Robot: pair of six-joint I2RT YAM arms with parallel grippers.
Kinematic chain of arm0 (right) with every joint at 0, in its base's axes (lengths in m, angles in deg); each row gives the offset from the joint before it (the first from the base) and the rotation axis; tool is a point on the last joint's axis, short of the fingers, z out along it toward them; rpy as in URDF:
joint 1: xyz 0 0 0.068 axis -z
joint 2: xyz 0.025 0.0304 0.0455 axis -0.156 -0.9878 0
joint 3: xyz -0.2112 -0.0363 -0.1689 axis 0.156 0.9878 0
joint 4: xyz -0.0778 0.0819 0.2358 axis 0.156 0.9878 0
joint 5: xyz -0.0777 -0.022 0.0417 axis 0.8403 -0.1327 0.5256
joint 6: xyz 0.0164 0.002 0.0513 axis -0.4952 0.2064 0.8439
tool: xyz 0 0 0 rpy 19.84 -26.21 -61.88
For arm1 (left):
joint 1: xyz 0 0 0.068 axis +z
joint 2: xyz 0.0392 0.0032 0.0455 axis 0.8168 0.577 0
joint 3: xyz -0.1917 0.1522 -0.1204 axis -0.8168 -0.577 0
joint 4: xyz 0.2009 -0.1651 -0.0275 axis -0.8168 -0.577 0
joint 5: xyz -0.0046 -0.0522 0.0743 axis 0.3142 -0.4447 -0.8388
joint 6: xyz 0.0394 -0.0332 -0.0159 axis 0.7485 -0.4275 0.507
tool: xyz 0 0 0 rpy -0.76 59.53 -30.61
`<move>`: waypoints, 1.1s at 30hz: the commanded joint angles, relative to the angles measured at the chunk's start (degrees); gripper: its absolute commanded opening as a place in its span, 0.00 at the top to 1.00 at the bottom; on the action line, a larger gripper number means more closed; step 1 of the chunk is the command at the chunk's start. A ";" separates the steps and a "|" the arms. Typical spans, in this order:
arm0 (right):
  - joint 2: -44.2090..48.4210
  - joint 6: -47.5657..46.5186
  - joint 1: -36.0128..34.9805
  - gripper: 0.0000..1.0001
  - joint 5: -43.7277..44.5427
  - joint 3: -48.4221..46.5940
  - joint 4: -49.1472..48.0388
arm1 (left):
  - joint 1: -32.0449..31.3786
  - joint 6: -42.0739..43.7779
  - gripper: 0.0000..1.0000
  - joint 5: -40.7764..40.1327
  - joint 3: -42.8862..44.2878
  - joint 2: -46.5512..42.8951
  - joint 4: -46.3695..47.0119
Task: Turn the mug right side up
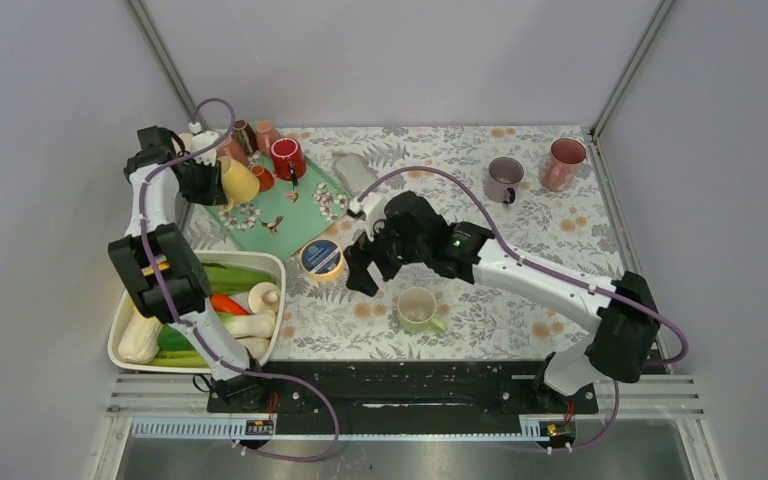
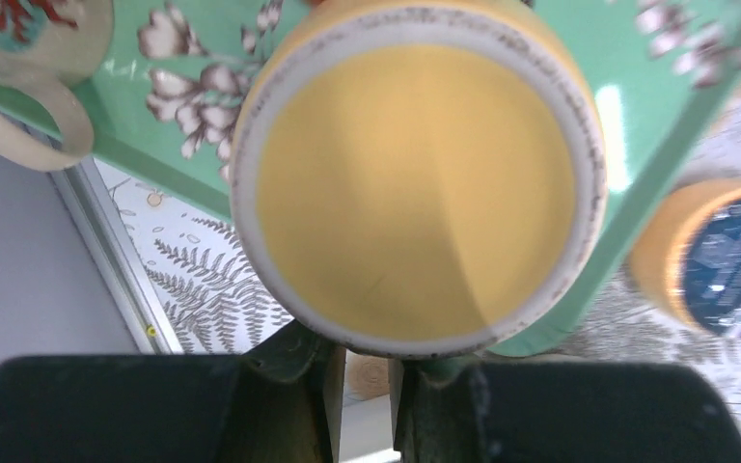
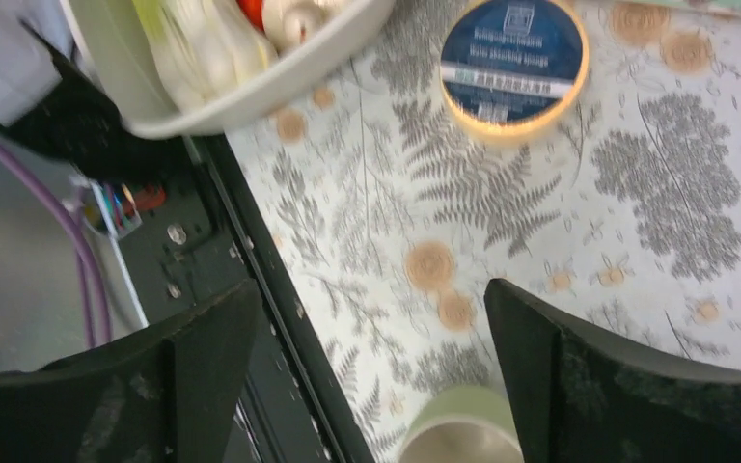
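Since my left fingers [image 2: 294,386] are drawn nearly together at the near edge of the yellow mug [image 1: 239,183], I judge they are clamped on it there, probably by the handle, though the contact itself is hidden. The mug sits over the left end of the green tray [image 1: 305,215], tipped so that its base faces my left wrist, so it is not yet right side up.

What worries me is the small hold. If I rotate the mug quickly, it could swing in the pinch or slip out onto the tray. The red mug [image 1: 287,157] and the other cups crowd the far end of the tray, so a wide sweep could knock them. If I set the base down across the tray's raised left edge, the mug would tip over again.

My right fingers [image 3: 203,376] are spread wide and hold nothing. They hover off the tray's near right side, above an upright green mug [image 1: 417,309], and a careless drop there would topple it.
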 commanded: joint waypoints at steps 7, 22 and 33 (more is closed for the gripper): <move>-10.80 25.41 9.16 0.01 -13.48 0.33 -50.45 | -10.48 -4.62 1.00 27.14 -4.29 -20.01 -5.33; -13.75 42.01 14.30 0.07 -12.56 6.29 -81.71 | -21.73 1.25 1.00 35.49 -7.67 -26.11 -15.74; -8.51 39.95 18.50 1.00 -14.54 10.59 -78.35 | -23.28 3.70 0.52 29.65 -10.21 -22.78 -15.98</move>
